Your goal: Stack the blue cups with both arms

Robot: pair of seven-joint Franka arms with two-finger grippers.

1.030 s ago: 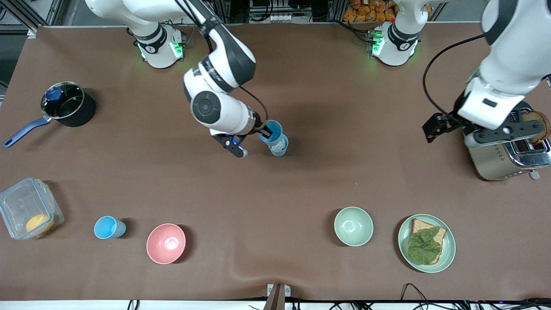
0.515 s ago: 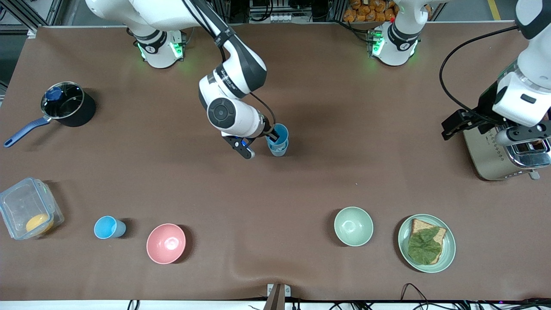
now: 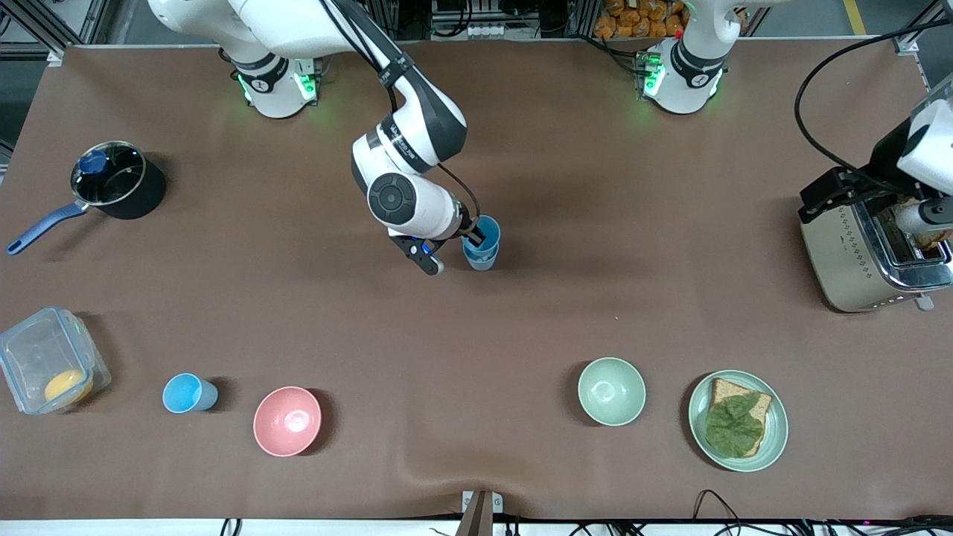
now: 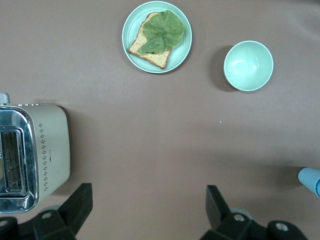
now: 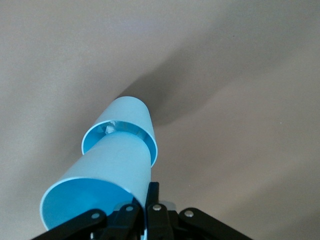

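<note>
Mid-table stands a paler blue cup (image 3: 482, 260) (image 5: 127, 110). A sky-blue cup (image 3: 485, 228) (image 5: 107, 170) sits tilted with its base in the paler cup's mouth. My right gripper (image 3: 473, 238) (image 5: 146, 200) is shut on the sky-blue cup's rim, one finger inside and one outside. Another blue cup (image 3: 187, 393) stands alone near the front camera, toward the right arm's end of the table. My left gripper (image 4: 148, 202) hangs open and empty over the table beside the toaster (image 4: 50, 145).
A black pot (image 3: 115, 186) and a clear container (image 3: 48, 368) sit at the right arm's end. A pink bowl (image 3: 287, 420), a pale green bowl (image 3: 611, 391) and a plate (image 3: 778, 439) with bread and lettuce line the front. The toaster (image 3: 864, 253) stands at the left arm's end.
My right gripper has carried the sky-blue cup over the paler cup and lowered it into the mouth. The left arm has drawn back toward its end of the table, over the toaster.
</note>
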